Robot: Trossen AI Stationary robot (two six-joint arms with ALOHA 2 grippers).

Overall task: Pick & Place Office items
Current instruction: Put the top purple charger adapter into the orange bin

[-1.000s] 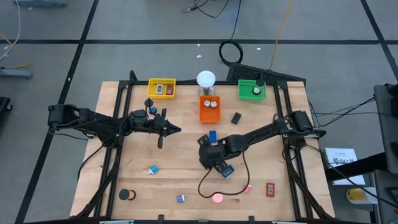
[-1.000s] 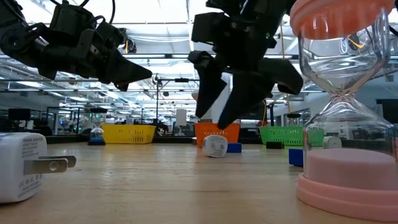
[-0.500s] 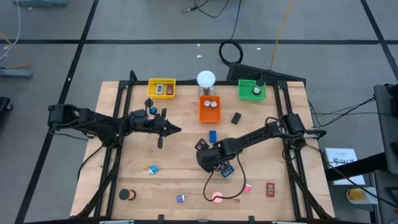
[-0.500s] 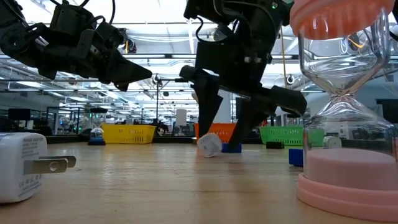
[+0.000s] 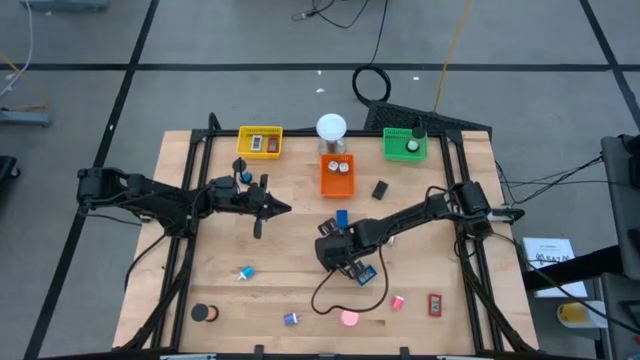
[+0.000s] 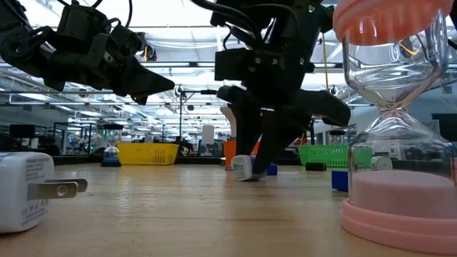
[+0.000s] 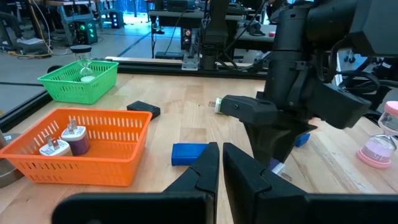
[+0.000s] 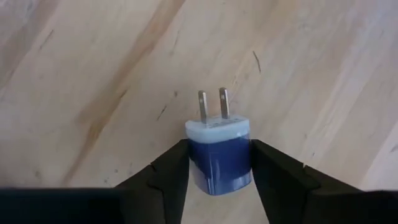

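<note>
A blue charger plug [image 8: 219,158] with a white face and two prongs lies on the wooden table. My right gripper [image 5: 337,252] stands over it near the table's middle and is part open around it. In the low view the plug's white face [image 6: 243,168] shows at the fingers' lower ends. The high view hides the plug under the gripper. My left gripper [image 5: 285,208] hangs shut above the table's left half, holding nothing. Other office items lie scattered over the board. My right gripper's two fingers stand at two opposite sides of the plug's blue body. The fingers come steeply from above, slanting down. The prongs [image 8: 212,106] point away from the gripper. The plug rests on the table [image 6: 214,207].
Yellow [image 5: 260,142], orange [image 5: 337,176] and green [image 5: 405,145] trays and a white globe lamp [image 5: 331,127] stand along the far edge. A blue block [image 5: 342,219], another blue piece [image 5: 364,273], a pink hourglass [image 5: 349,318], a red block [image 5: 434,304] and a black roll [image 5: 204,313] lie around.
My right gripper has come down toward the table, rolled a little, and its fingers have closed in from a wide gap around the plug. The plug has shifted slightly on the board.
</note>
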